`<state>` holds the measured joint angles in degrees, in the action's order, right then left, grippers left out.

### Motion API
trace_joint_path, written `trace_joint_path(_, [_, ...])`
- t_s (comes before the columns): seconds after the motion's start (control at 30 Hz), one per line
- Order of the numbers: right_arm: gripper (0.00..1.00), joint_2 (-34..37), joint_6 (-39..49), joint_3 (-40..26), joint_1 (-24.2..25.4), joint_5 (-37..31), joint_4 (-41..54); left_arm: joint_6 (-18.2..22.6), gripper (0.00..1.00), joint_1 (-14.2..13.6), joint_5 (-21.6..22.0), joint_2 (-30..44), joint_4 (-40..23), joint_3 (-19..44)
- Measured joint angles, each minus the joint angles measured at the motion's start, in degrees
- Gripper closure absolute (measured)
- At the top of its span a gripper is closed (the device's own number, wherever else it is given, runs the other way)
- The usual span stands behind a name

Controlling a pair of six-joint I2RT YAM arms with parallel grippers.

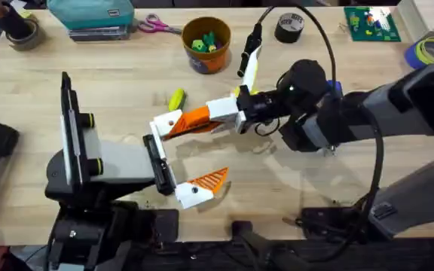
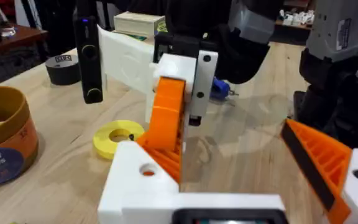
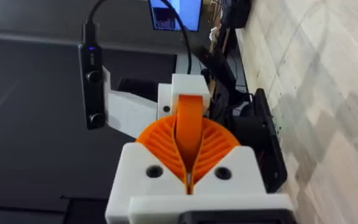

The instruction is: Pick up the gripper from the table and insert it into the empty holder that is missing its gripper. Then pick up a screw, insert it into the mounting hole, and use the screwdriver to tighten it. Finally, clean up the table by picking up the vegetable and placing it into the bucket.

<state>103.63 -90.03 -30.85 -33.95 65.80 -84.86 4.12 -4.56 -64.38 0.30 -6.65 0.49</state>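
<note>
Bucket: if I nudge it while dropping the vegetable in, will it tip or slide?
The bucket stands upright and squat, so tipping seems unlikely. Its wall looks like thin printed card, probably light, so it may slide on the smooth table. The toy pieces inside likely add little weight.

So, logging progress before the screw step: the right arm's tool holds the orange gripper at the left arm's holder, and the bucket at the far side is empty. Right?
Not quite. The bucket is not empty: the overhead view shows green and yellow pieces inside it. The rest stands: the right tool holds the orange gripper at the left arm's holder.
</note>
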Motion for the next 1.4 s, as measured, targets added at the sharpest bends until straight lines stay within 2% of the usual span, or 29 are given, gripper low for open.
trace_joint_path(0.07, [0.974,0.0,-0.05,0.0,0.0,0.02,0.0,0.02,0.015,0.0,0.02,0.0,0.01,0.0])
trace_joint_path(0.1, [0.906,0.01,-0.02,0.0,-0.02,0.02,0.05,0.04,0.015,0.0,0.04,0.01,0.01,0.0])
trace_joint_path(0.17, [0.684,0.13,-0.1,0.0,-0.17,-0.02,0.13,0.04,0.015,0.0,-0.3,0.0,-0.03,0.0])
trace_joint_path(0.3, [0.367,0.26,-0.16,-0.03,-0.66,0.0,0.21,0.04,0.015,0.0,-0.35,0.0,-0.03,0.0])
trace_joint_path(0.47, [0.162,0.26,-0.18,-0.09,-0.7,0.0,0.22,0.04,0.015,0.0,-0.33,0.0,-0.03,0.0])
trace_joint_path(0.7, [0.013,0.26,-0.18,-0.09,-0.7,-0.02,0.22,0.06,0.016,0.0,-0.35,0.0,-0.03,0.0])
trace_joint_path(1.2, [0.007,0.26,-0.18,-0.09,-0.27,0.05,0.22,0.04,0.015,0.0,-0.35,0.0,-0.03,0.0])
trace_joint_path(1.4, [0.007,0.24,-0.17,-0.11,4.12,1.57,0.38,0.04,0.015,0.0,-0.35,0.0,-0.03,0.0])
